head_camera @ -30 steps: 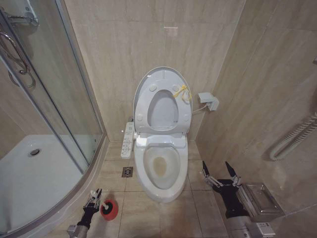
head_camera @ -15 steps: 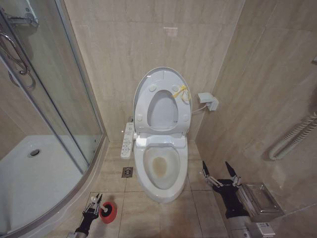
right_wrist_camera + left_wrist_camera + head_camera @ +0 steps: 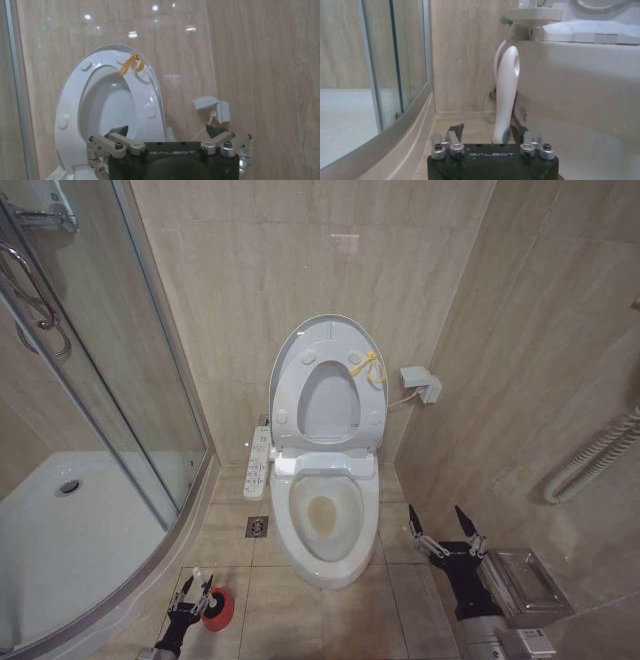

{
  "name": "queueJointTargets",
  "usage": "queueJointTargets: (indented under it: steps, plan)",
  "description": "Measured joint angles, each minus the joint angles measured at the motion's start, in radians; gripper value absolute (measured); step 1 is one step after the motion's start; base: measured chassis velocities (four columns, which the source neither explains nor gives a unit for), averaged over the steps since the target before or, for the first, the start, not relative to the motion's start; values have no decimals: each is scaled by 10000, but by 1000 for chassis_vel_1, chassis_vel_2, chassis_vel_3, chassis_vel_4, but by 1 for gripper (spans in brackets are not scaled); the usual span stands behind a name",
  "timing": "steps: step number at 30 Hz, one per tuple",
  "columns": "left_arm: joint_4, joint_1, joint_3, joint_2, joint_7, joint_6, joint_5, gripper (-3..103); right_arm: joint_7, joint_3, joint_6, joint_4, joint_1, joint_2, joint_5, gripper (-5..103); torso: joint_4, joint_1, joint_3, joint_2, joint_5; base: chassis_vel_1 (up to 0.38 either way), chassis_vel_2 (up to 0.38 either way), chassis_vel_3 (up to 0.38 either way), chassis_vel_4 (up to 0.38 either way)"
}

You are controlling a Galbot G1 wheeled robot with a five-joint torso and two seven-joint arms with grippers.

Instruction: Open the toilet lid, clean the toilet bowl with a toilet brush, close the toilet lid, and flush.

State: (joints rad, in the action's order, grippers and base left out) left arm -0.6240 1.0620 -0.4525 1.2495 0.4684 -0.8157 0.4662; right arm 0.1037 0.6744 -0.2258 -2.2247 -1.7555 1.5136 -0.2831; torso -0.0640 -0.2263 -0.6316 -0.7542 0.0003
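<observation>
The toilet lid (image 3: 328, 340) stands upright against the wall with the seat (image 3: 328, 402) raised against it, leaving the stained toilet bowl (image 3: 324, 520) uncovered; the toilet brush (image 3: 505, 97) stands in its red holder (image 3: 219, 608) on the floor left of the bowl. The left gripper (image 3: 190, 592) sits at the brush handle, fingers apart on either side of it; the right gripper (image 3: 441, 526) hangs spread wide, right of the bowl.

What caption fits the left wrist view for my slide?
Left gripper with open jaws around the thin white plastic toilet brush handle, between the curved glass shower door and the glossy white ceramic toilet bowl.
</observation>
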Motion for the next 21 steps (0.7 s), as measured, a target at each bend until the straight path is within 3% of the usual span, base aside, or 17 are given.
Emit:
queueJointTargets:
  steps: [5, 6, 13, 14, 16, 19, 20, 21]
  plan:
    - [-915, 621, -318, -68, -83, -2, -185, 61, 0, 0, 0, 0, 0, 0, 0, 100, 1, 1, 1, -1, -2, 0, 0, 0, 0]
    - [-1258, 812, -413, -74, -117, -2, -188, 88, 0, 0, 0, 0, 0, -1, 0, 100, 1, 2, 1, -1, -4, 0, 0, 0, 0]
    - [-3103, 1738, -681, -109, -216, -1, -52, 88, 0, 0, 0, 0, 0, 0, 0, 100, -1, 2, 2, -3, -4, 0, 0, 0, 0]
    - [-3673, 1937, -707, -101, -279, 4, -20, 100, 0, 0, 0, 0, 0, -1, 0, 100, 0, 2, 1, -2, -3, 0, 0, 0, 0]
    - [-4180, 2084, -736, -88, -332, 6, -18, 100, -1, 0, 0, 0, 0, 0, 0, 100, -1, 2, 2, -2, -3, 0, 0, 0, 0]
    - [-5794, 2603, -889, -70, -814, 178, -298, 100, 0, 0, 0, 0, 0, -1, 0, 100, -2, 2, 2, -2, -2, 0, 0, 0, 0]
    - [-5794, 2603, -889, -70, -814, 178, -298, 100, 0, 0, 0, 0, 0, -1, 0, 100, -2, 2, 2, -2, -2, 0, 0, 0, 0]
    - [-6527, 2809, -961, -68, -1172, 302, -421, 100, -1, 0, 0, 0, 0, 0, 0, 100, 0, 2, 2, -3, -3, 0, 0, 0, 0]
